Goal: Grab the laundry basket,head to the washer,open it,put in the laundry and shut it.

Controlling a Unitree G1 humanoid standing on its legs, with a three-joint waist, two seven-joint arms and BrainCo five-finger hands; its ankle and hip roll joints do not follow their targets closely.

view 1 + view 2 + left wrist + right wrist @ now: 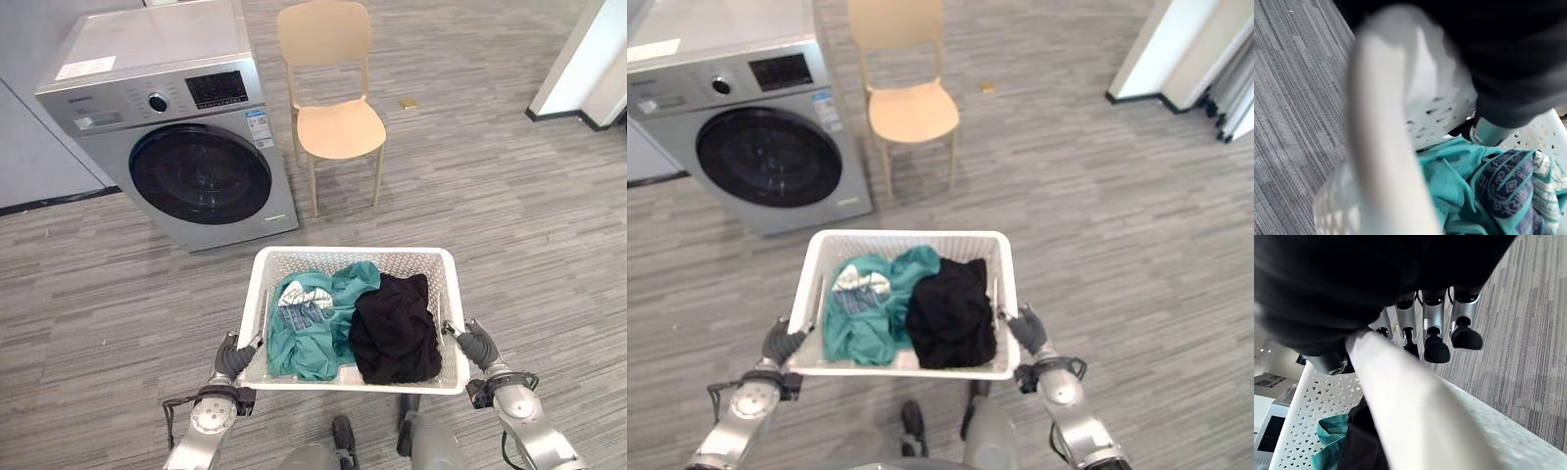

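I hold a white perforated laundry basket above the floor, in front of me. In it lie a teal patterned garment on the left and a black garment on the right. My left hand grips the basket's left rim. My right hand grips the right rim, and its fingers curl over the edge. The silver front-loading washer stands ahead to the left, a short way off, its round dark door shut.
A pale wooden chair stands just right of the washer. A small yellowish item lies on the floor behind it. A white wall corner with a dark base is at the far right. Grey plank floor stretches between.
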